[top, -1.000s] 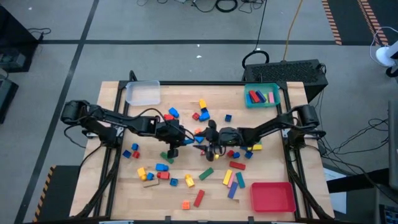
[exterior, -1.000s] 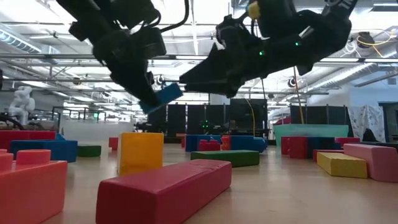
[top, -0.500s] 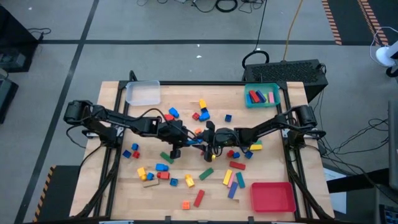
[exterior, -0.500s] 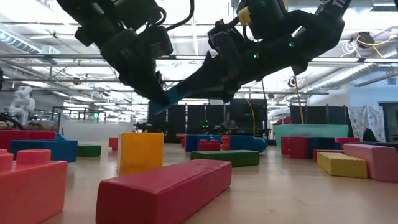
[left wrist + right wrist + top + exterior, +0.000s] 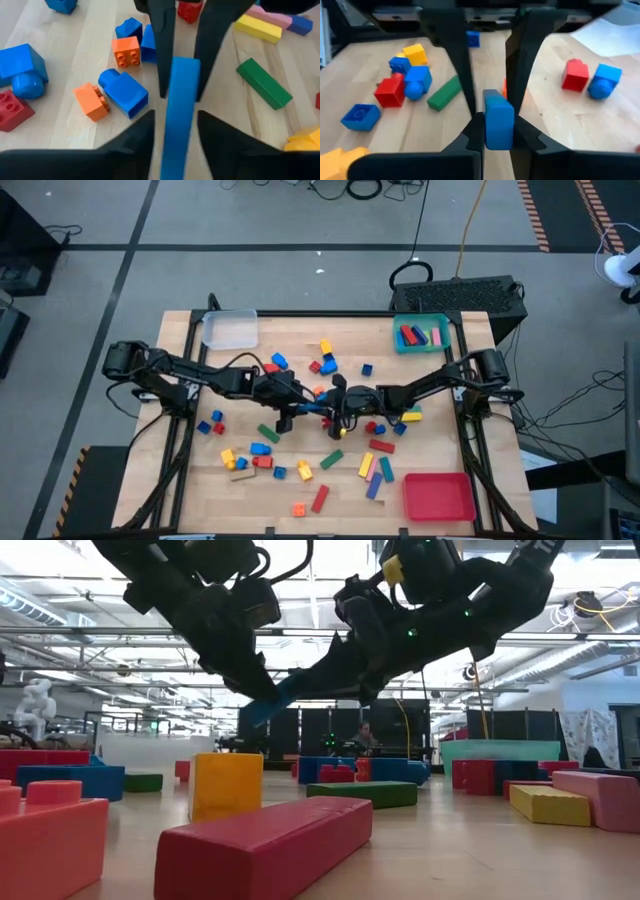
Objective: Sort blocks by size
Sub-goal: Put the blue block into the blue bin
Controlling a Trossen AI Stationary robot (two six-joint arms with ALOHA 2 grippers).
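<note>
Both dark arms reach inward and meet above the middle of the wooden table (image 5: 440, 370); the right gripper (image 5: 492, 122) clamps one end of a long blue plastic bar (image 5: 179, 107); the left gripper (image 5: 175, 131) flanks its other end, fingers parted, not touching it.

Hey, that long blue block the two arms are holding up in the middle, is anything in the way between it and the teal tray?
Nothing visible blocks it. The long blue block hangs above the table between the left gripper and right gripper; loose bricks lie lower, on the tabletop. The teal tray sits at the far right corner.
</note>
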